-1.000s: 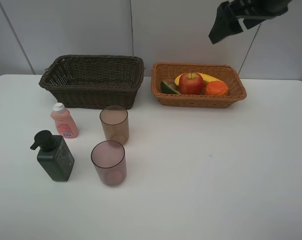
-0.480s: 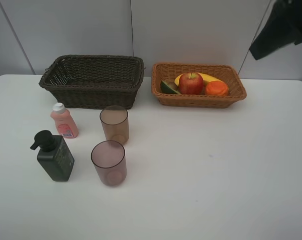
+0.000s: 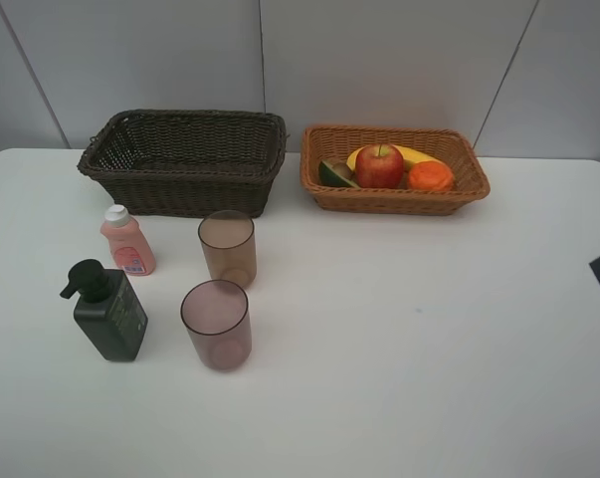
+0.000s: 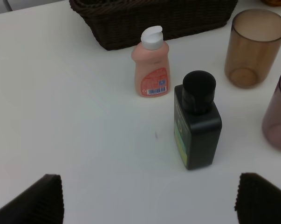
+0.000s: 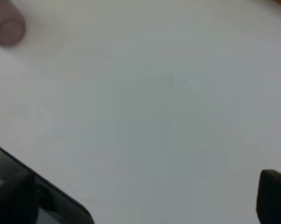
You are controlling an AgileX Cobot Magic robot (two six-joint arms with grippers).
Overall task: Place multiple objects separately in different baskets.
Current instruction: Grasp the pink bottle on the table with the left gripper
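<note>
Dark brown basket (image 3: 185,159): deep woven wicker, far left on the white table (image 3: 429,349).
Tan basket (image 3: 394,194): shallower, orange-tan weave, just right of the brown one, holding fruit.
Left gripper (image 4: 149,205): jaws spread wide near the bottles, gripping nothing.
Right gripper (image 5: 145,200): blurred; jaws wide apart over tabletop, gripping nothing.
Pump bottle (image 3: 108,314): dark green, upright, front left.
Cups (image 3: 227,247): two, translucent brownish-pink, upright, one nearer (image 3: 217,324).
Pink bottle (image 3: 128,242): white-capped, upright before the brown basket.
Fruit: red apple (image 3: 379,166) centre, banana (image 3: 419,155) behind, orange (image 3: 431,176) right, avocado half (image 3: 335,173) left.
</note>
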